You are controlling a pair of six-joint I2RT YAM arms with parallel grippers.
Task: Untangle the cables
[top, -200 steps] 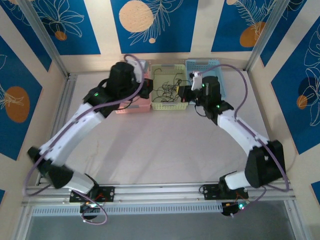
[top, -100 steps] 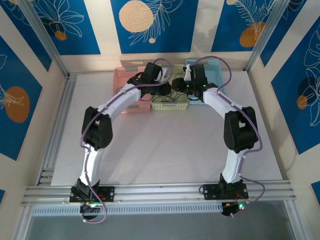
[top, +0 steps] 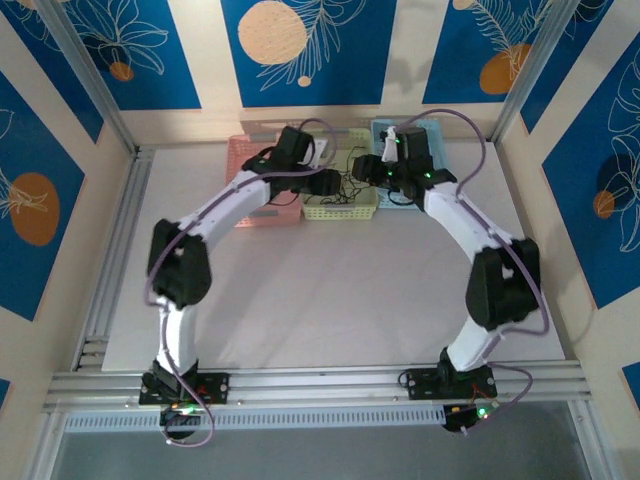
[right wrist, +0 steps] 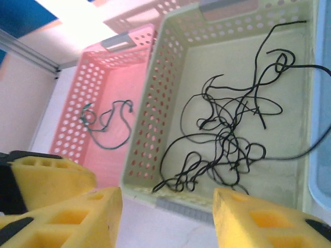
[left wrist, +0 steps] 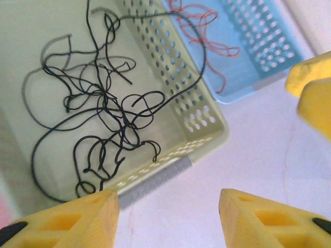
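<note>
Starting at the left hand (left wrist: 168, 222): spread partway, gripping nothing, moving above the yellow-green basket (left wrist: 207, 116). Same deal with the right hand (right wrist: 165, 217): fingers apart, empty, moving above that basket's right side. Probably lined up that way for a two-handed grab at the pile, one from each side.

Moving outward to the black cables (left wrist: 111, 116): lying as a loose knotted clump on the floor of that middle basket, with one black strand looping over the right wall toward the blue basket (left wrist: 258, 46). Likely hung up there because of a far end caught in the clump.

Then a red cable (left wrist: 207, 36) lying alone in the blue basket, and a dark cable (right wrist: 106, 121) alone in the pink basket (right wrist: 77, 93) on the left. Looks like a sorting setup, with freed strands going to the side baskets and the mess left in the middle.

Counting up: two hands, three baskets in a row at the far edge of the counter, one red strand, one lone dark strand, one black clump. Can't count the strands inside the clump, too knotted.
</note>
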